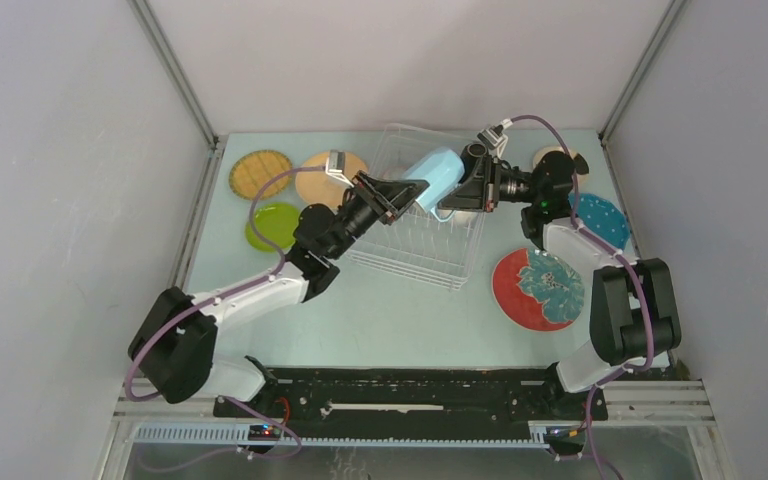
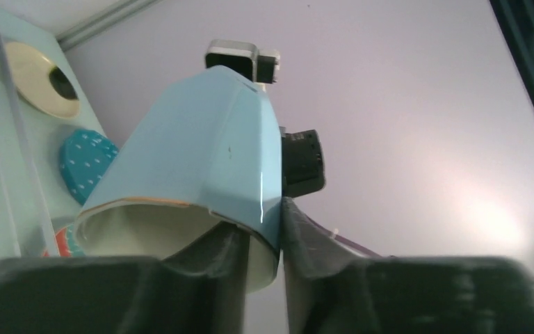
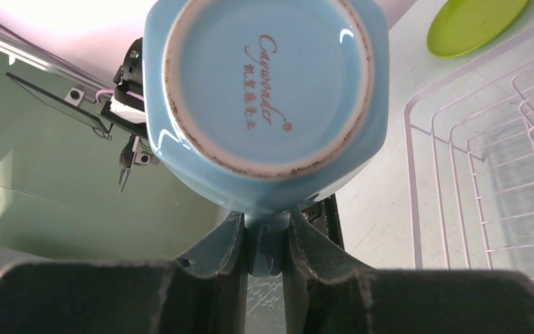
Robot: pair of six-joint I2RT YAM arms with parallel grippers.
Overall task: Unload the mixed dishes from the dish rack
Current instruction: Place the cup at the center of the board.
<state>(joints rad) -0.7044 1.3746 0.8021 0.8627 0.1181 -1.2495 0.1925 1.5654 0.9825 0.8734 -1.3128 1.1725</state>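
Light-blue cup hangs in air over dish rack. R gripper pinches its handle. L gripper straddles the rim, can't tell if clamped. Red floral plate & lime green plate lie on table. Rack looks bare, so cup's prob. the last item.

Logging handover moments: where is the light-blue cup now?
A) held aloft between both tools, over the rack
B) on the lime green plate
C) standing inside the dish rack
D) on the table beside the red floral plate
A: the light-blue cup hangs over the dish rack, the left tool pinching its rim wall and the right tool clamped near its base.
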